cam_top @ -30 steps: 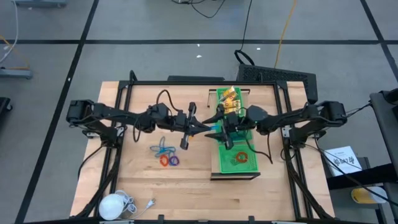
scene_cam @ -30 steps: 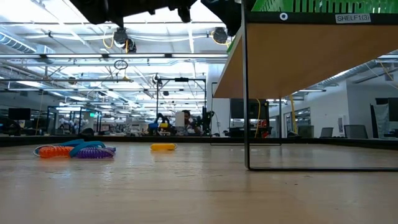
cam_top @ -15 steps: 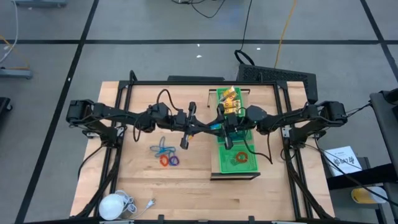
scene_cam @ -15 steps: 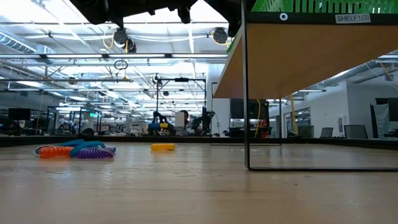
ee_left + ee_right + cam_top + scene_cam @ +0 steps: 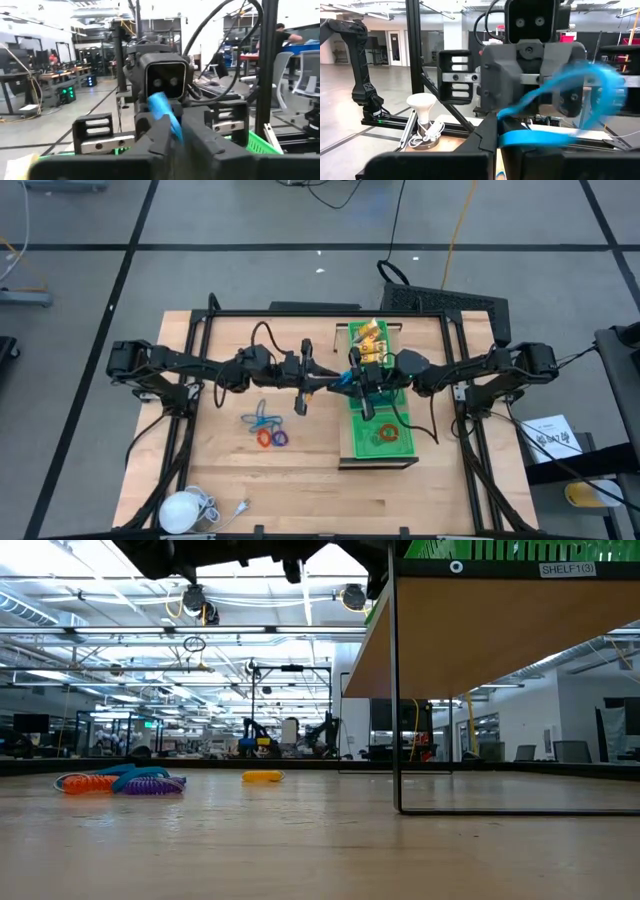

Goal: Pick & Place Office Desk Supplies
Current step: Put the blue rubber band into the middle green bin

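My two grippers meet tip to tip in the air at the left edge of the green mesh tray (image 5: 400, 442), with a thin blue ring (image 5: 344, 377) between them. My left gripper (image 5: 334, 381) comes from the table's left and my right gripper (image 5: 353, 378) from its right; only the right is shut on the ring. Yellow packets (image 5: 370, 335) lie at the tray's far end and an orange ring (image 5: 388, 434) nearer its front. Blue, red and purple rings (image 5: 268, 430) lie on the wood. My left gripper is letting go of one end of the blue ring (image 5: 165, 116), coming level from the table's left. The ring is clear of the table. My right gripper pinches the ring's other end (image 5: 530, 138) flat between its two fingers, level from the table's right. The rest of the loop (image 5: 580, 82) arches away toward the left gripper, off the tray.
The tray stands on a raised wooden shelf (image 5: 500, 630) on thin metal legs (image 5: 394, 690). A white round object with a cord (image 5: 183, 508) sits at the near left corner. A small yellow thing (image 5: 263, 776) lies on the table. Black frame rails flank both sides.
My right gripper has shut on the blue ring that my left gripper is letting go of. Both arms have stayed almost where they were, by the tray's left edge.
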Controlling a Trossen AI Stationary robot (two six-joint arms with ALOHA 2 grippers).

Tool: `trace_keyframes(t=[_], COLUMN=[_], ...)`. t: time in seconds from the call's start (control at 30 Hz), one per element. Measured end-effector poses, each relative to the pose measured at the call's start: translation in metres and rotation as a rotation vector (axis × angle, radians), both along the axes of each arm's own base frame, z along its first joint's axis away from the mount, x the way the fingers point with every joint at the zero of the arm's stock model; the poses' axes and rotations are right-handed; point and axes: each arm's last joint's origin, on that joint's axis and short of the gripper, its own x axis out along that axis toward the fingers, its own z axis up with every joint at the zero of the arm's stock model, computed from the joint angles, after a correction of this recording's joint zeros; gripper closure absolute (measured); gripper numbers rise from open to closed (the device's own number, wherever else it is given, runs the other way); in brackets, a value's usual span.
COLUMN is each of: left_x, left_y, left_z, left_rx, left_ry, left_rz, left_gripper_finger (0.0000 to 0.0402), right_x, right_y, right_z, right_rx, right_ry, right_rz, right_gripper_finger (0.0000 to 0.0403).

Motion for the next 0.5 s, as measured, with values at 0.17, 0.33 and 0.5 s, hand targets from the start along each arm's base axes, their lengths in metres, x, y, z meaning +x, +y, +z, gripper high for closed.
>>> trace_keyframes(t=[0.17,0.33,0.5], left_x=[-0.004,-0.015,-0.035], left_y=[-0.006,-0.008,-0.004], left_z=[0.006,0.020,0.029], left_rx=[-0.003,0.008,0.024], left_ry=[-0.014,-0.016,0.109], left_rz=[0.036,0.056,0.107], left_gripper_finger=[0.0266,0.0195,0.0160], right_x=[-0.003,-0.013,-0.034], right_y=[0.000,0.000,0.001], right_z=[0.001,0.009,0.022], right_rx=[0.001,-0.022,-0.037], right_ry=[0.028,0.083,0.159], right_rz=[-0.001,-0.008,-0.008], right_gripper_finger=[0.0401,0.0401,0.0402])
